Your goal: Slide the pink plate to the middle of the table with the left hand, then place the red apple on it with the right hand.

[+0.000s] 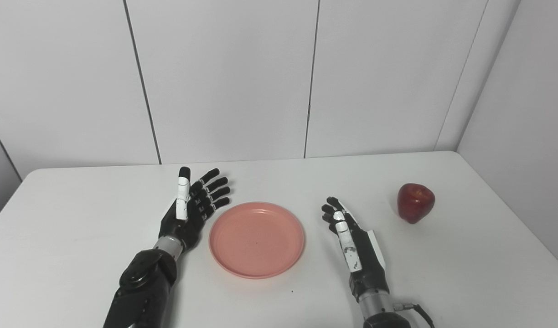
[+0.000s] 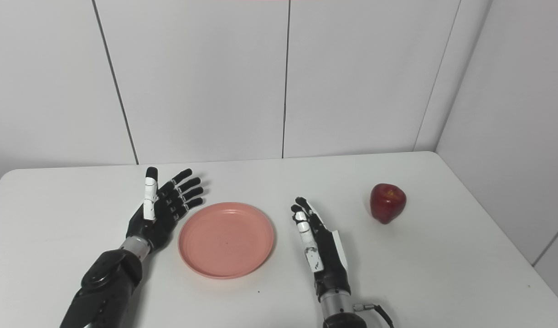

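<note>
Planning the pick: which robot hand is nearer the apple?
Right. The right robot hand is left of the apple, apart from it; the left robot hand lies left of the pink plate.

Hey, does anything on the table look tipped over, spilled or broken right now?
Nothing stands out. The pink plate lies flat and empty, the red apple sits whole to its right, and both the left hand and right hand are open.

Black left hand (image 1: 190, 209) and right hand (image 1: 354, 246), white thumb plates, silver wrists, black forearms.
</note>
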`<action>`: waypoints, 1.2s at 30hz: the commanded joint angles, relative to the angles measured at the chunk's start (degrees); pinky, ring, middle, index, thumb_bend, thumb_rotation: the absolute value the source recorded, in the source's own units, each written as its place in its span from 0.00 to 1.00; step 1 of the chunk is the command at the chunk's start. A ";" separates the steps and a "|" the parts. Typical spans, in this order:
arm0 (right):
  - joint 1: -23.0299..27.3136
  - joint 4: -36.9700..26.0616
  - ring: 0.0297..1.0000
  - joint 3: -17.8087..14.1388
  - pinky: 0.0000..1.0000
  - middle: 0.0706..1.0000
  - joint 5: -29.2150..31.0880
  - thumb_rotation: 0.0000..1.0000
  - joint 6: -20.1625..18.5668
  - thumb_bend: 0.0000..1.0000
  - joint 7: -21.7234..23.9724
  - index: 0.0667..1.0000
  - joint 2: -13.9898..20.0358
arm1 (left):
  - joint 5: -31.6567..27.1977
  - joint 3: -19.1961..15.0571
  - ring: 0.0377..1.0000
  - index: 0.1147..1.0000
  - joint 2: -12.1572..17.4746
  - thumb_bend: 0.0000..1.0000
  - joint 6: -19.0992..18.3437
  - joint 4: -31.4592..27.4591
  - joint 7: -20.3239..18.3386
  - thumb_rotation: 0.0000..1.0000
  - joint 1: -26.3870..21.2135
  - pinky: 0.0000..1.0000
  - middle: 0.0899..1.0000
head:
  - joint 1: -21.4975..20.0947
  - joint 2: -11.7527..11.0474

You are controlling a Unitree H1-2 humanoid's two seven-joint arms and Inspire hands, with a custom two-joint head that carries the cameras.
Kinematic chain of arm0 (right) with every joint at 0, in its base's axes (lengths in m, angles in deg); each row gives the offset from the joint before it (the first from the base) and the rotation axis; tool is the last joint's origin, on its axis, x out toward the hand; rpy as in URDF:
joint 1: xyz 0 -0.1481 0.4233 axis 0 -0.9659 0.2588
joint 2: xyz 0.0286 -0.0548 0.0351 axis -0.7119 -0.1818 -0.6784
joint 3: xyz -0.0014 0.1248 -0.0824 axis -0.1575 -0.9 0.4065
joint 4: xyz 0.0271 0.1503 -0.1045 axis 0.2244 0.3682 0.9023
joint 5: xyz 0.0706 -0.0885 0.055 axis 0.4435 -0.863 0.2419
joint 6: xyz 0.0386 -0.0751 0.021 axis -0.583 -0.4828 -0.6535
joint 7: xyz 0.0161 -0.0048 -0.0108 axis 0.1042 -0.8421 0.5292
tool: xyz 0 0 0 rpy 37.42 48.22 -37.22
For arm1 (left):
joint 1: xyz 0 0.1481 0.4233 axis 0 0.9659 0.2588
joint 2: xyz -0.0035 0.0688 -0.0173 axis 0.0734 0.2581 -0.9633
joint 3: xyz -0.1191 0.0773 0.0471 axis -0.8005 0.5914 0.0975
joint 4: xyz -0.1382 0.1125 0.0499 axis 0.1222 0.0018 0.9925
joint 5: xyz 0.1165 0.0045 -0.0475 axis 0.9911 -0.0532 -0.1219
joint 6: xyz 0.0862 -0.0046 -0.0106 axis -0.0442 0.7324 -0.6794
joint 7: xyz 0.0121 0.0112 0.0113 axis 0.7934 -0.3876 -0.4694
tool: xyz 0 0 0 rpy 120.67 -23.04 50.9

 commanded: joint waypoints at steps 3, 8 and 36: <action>2.31 -2.35 0.86 -0.61 0.92 0.85 -0.37 1.00 -0.28 0.82 -0.35 0.87 0.29 | 0.04 -0.02 0.80 0.79 0.18 0.96 -1.36 0.03 0.25 1.00 -0.30 0.79 0.80 | -0.15 -0.26; 3.77 -2.29 0.85 -0.89 0.88 0.84 -1.34 1.00 0.26 0.80 -0.43 0.86 1.03 | 0.20 0.01 0.81 0.79 0.41 0.95 -1.54 -0.29 0.40 1.00 -0.28 0.79 0.80 | -0.55 -0.47; 14.66 -3.72 0.80 -4.26 0.79 0.76 -8.03 1.00 -5.04 0.90 0.20 0.78 10.83 | -0.55 -0.01 0.83 0.80 1.42 0.92 -1.21 1.60 -1.39 1.00 -0.79 0.82 0.83 | -4.51 -2.19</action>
